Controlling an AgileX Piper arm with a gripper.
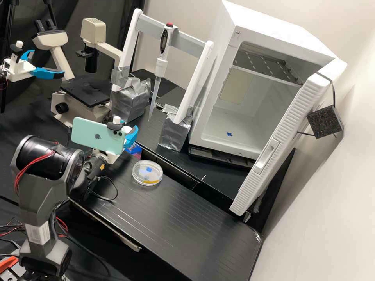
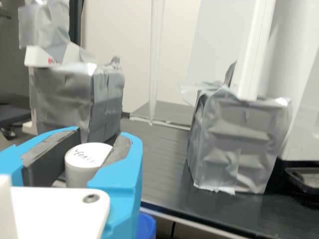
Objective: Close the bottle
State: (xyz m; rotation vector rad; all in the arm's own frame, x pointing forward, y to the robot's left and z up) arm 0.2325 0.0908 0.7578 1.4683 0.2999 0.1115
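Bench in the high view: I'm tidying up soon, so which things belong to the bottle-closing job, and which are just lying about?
Job:
gripper
white cylinder between its fingers, probably the cap

Just about, it seems:
clear round dish
upright pipette
microscope
open white cabinet

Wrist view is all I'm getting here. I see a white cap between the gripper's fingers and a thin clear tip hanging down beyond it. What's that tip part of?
Observer: A white pipette with a red button on top, held at the grey crossbar between two white posts.

Operator: Okay, and is anything lying on the bench near the gripper and its white cap?

Observer: Yes. A round, clear dish lies flat on the bench, not far from the gripper that holds the white cap.

Operator: Anything big past the pipette?

Observer: A white cabinet, with its door standing open.
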